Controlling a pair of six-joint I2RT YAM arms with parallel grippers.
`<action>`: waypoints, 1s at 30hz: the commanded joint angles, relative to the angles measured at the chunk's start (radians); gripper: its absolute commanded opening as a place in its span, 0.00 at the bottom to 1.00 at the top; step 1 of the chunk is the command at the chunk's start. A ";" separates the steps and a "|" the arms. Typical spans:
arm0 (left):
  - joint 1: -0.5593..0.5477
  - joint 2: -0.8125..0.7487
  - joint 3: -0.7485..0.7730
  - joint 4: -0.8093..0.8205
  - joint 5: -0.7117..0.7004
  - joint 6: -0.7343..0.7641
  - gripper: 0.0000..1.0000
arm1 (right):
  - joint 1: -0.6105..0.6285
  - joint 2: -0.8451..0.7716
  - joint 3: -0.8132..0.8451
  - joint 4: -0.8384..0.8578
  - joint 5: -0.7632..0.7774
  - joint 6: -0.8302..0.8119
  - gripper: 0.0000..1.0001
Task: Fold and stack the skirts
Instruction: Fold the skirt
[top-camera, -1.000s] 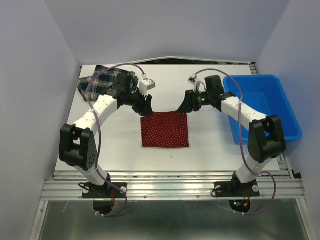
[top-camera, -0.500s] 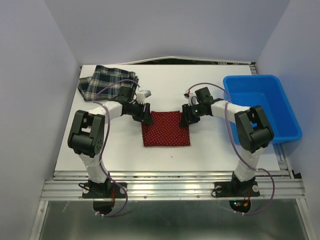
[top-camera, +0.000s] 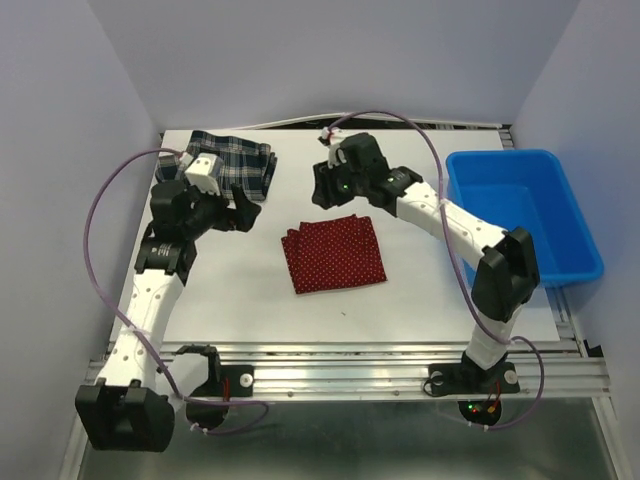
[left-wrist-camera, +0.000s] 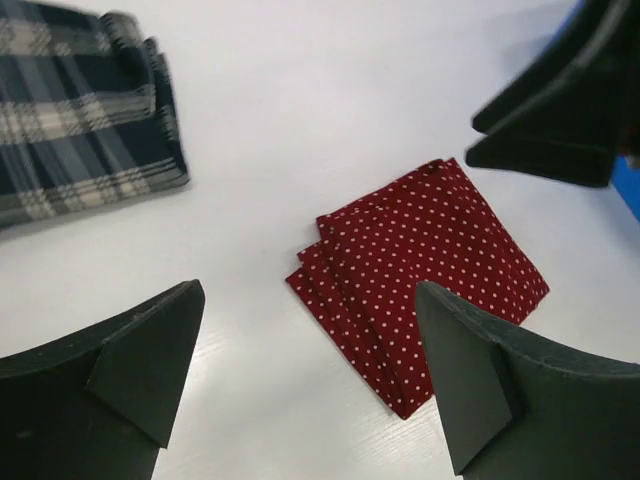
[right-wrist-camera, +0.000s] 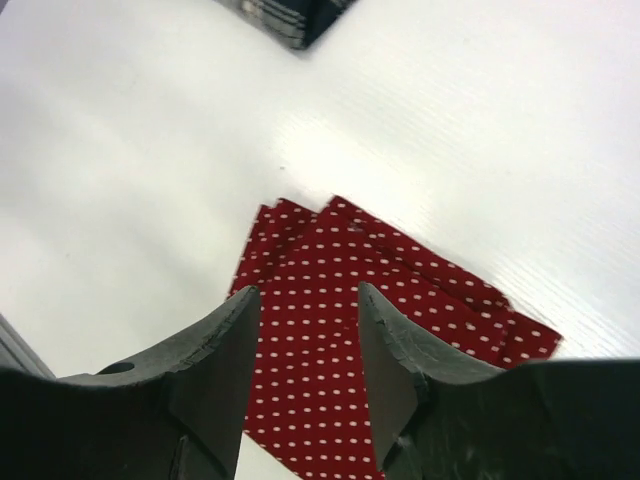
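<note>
The left gripper (top-camera: 238, 205) is held wide open and raised off the white table (top-camera: 240, 290), and nothing is gripped between its dark fingers (left-wrist-camera: 150, 350). Ahead of and below this gripper, toward the side of its right-hand finger, the red polka-dot skirt (top-camera: 333, 253) is laid flat on the table, folded into a roughly square packet. Its layered edges (left-wrist-camera: 320, 270) are fanned slightly on the side nearest the left gripper. The plaid skirt (top-camera: 245, 160) is found just beyond the left gripper, at the far left corner of the table. It is also folded, and in the left wrist view its stacked pleat edges (left-wrist-camera: 160, 110) are seen past the left-hand finger. The two skirts are kept well apart, with bare table between them, so neither is stacked on the other. The right gripper (top-camera: 322, 192) is held above the table just past the far edge of the red skirt. Its jaws are parted only narrowly and nothing is held; through that gap the dotted cloth (right-wrist-camera: 440, 300) is seen lying below, untouched by either finger. Farther ahead of the right gripper, a corner of the plaid skirt (right-wrist-camera: 295, 20) is caught at the top of the wrist view. A blue plastic bin (top-camera: 500, 157) is set well behind the right gripper, alongside that arm's outer side.
</note>
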 joint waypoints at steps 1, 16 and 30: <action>0.172 0.050 -0.094 -0.066 0.053 -0.194 0.98 | 0.096 0.100 0.096 -0.083 0.133 0.027 0.50; 0.362 0.094 -0.234 -0.027 0.062 -0.412 0.99 | 0.261 0.458 0.399 -0.219 0.206 0.015 0.51; 0.280 0.096 -0.251 -0.066 0.004 -0.487 0.99 | 0.288 0.630 0.474 -0.215 0.298 -0.020 0.47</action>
